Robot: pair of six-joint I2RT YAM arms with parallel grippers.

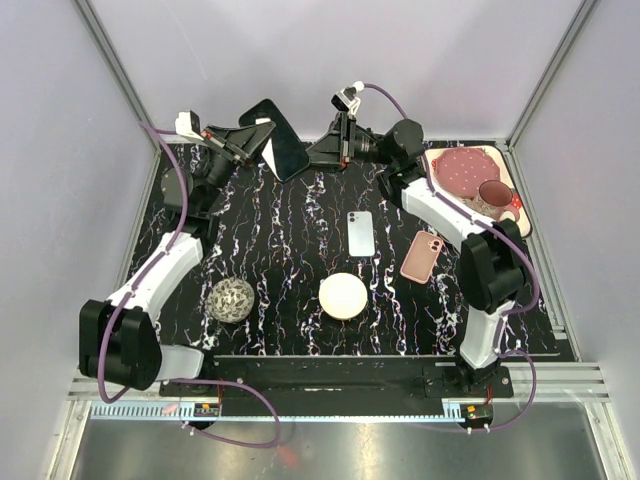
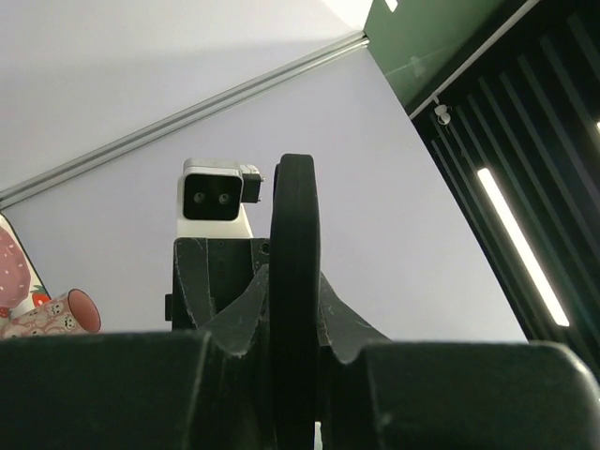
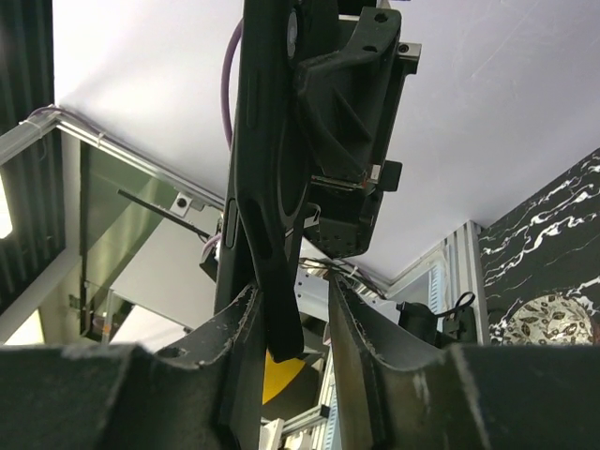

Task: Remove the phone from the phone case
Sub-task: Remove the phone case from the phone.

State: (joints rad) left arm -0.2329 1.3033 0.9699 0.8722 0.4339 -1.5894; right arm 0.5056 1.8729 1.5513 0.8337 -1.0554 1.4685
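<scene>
Black jaws of the left gripper [image 1: 258, 147] are clamped shut on the left end of the phone case [image 1: 282, 135], which is held raised over the table's [image 1: 290, 230] rear, its right end straddled by the right gripper [image 1: 310, 155], jaws parted, one finger clear.

The black marbled desk [image 1: 290, 210] carries a light-blue phone [image 1: 360, 233] near its middle, a pink phone case [image 1: 423, 256] at 3 o'clock, a cream disc [image 1: 343, 296] at 6, a patterned ball [image 1: 232, 300] at 8, and a patterned tray [image 1: 458, 168] at 2.
</scene>
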